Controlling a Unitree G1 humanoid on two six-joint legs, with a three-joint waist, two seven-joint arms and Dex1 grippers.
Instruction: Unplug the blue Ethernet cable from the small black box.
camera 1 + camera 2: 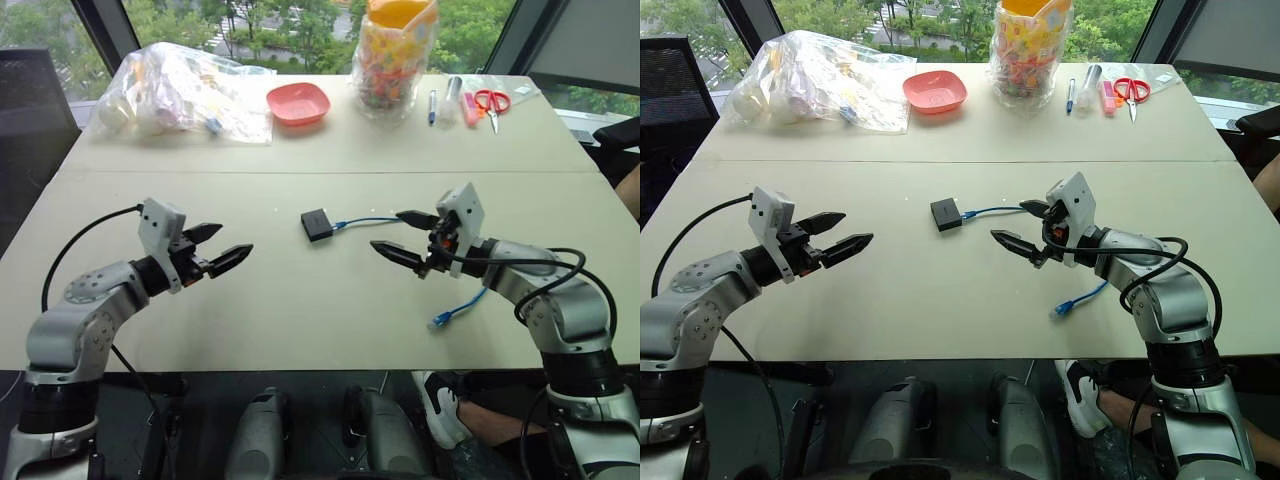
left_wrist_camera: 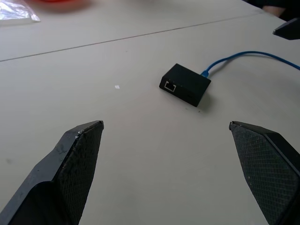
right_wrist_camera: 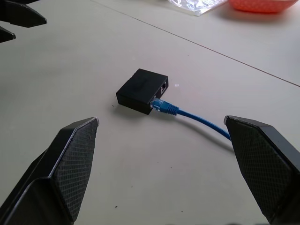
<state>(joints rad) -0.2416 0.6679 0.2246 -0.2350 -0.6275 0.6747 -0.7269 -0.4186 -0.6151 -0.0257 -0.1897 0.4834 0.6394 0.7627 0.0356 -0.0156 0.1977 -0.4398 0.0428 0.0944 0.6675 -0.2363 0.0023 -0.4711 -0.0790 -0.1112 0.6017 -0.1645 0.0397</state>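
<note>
Both the left pincer (image 1: 226, 246) and right pincer (image 1: 400, 234) hover wide open and empty on either side of the small black box (image 1: 317, 224), the blue Ethernet cable (image 3: 197, 117) plugged in.

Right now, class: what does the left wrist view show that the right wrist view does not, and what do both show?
Left wrist view alone: an empty port on the small black box, opposite the cable. Right wrist view alone: the blue cable with its plug in the box's side, and the left gripper in a corner. Both: box, cable, table and wide-open fingers.

A pink bowl (image 1: 298, 103), red scissors (image 1: 491, 103) and plastic bag (image 1: 185, 92) lie on the table (image 1: 300, 310).
</note>
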